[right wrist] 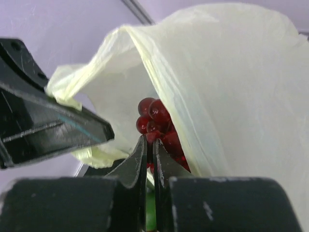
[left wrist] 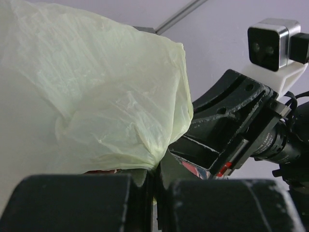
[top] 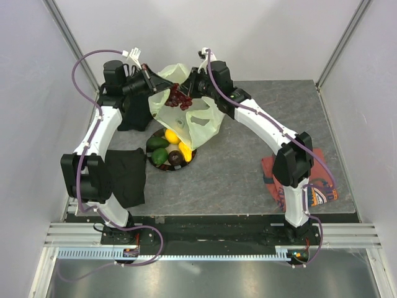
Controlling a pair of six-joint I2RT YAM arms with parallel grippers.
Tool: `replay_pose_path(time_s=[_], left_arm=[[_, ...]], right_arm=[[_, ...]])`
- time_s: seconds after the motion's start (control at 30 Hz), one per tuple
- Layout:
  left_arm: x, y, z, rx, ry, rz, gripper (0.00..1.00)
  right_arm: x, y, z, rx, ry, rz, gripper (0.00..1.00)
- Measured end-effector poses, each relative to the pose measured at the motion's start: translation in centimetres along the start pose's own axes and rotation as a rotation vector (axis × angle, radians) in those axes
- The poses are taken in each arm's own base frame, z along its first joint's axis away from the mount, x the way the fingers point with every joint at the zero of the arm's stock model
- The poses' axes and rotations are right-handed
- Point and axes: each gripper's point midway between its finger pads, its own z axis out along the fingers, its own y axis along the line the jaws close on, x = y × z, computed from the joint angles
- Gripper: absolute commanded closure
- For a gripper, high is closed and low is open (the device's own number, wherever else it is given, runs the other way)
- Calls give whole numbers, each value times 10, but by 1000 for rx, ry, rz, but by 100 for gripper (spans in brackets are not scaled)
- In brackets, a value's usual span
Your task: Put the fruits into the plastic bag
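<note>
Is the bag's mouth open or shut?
Open: left gripper holds up one rim of the plastic bag; the grape bunch in the right gripper hangs in the gap.

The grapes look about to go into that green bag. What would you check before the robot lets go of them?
1. Left gripper pinching the plastic bag and holding its edge up: ok.
2. Bag mouth open: ok. The right wrist view shows a gap between its walls.
3. Right gripper shut on the grapes: ok.
4. Grapes within the mouth: ok. They hang between the bag walls.
5. Grapes deep enough to drop in cleanly: cannot tell.
6. Bag's lower end clear of the lemon and the other fruit on the plate: cannot tell. From above it overlaps the plate's far rim.
</note>
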Motion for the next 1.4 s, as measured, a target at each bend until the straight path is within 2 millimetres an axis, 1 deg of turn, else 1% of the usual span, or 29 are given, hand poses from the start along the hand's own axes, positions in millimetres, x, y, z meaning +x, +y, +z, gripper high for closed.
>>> replay_pose_path(time_s=[0.1,0.2,0.37,0.47,0.57,0.67,0.77,0.83,0.93,1.07,1.17,1.2,1.27,1.3,1.33,1.4], left_arm=[[5,-2,0,13,13,-16,98],[5,-7,0,30,14,-23,98],[1,-20,-3,73,3,-30,98],[0,-25,-3,97,-2,-41,99],[2,-31,-1,117,5,-52,98],[6,-38,2,138,15,-55,98],[12,-44,6,154,28,-57,99],[17,-45,8,158,40,-65,98],[23,-45,9,165,58,-73,98],[26,-42,9,160,65,-82,98],[27,-42,9,159,66,-84,98],[27,-42,9,159,67,-85,98],[28,-41,9,157,69,-87,99],[28,-41,9,156,70,-89,99],[28,-41,9,155,71,-90,99],[29,-40,9,153,73,-92,98]], right_arm=[[-8,-7,4,47,-50,-9,100],[-16,-24,4,138,-100,-40,100],[-25,-72,-4,389,-168,-179,100],[-23,-93,-12,517,-178,-272,100],[-16,-110,-20,626,-166,-350,100],[-3,-128,-23,710,-137,-408,100],[17,-150,-22,774,-84,-438,100],[34,-167,-20,808,-39,-447,100],[57,-193,-23,854,35,-450,100],[71,-212,-26,884,90,-436,100],[73,-220,-30,892,105,-415,96],[73,-222,-30,892,107,-409,91],[74,-225,-31,888,115,-392,84],[74,-227,-32,886,121,-382,78],[74,-230,-32,882,125,-373,76],[74,-234,-33,870,134,-357,69]])
